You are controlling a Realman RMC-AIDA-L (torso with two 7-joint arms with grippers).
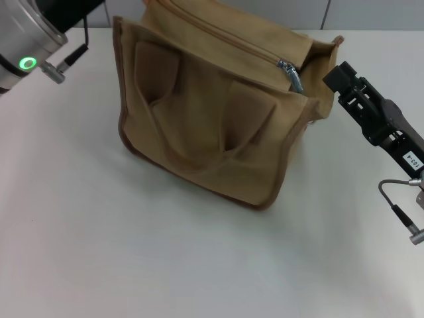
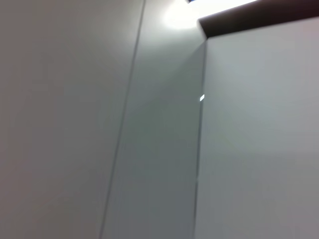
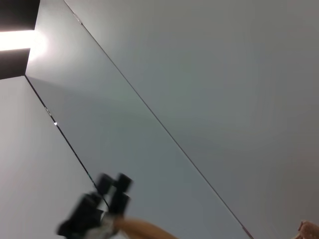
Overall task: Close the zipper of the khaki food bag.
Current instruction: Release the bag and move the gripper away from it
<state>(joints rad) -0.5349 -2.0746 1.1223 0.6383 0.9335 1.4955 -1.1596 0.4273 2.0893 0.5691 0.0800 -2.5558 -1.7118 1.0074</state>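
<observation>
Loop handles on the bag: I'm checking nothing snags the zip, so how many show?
1: a loop handle hangs down the khaki food bag's near face, towards the camera. A second may be hidden behind the bag.

The khaki food bag (image 1: 199,126) is showing plain tan canvas with darker brown piping, its zipper (image 1: 232,41) is carrying a shiny silver pull, and the table (image 1: 99,252) is looking plain white.
</observation>
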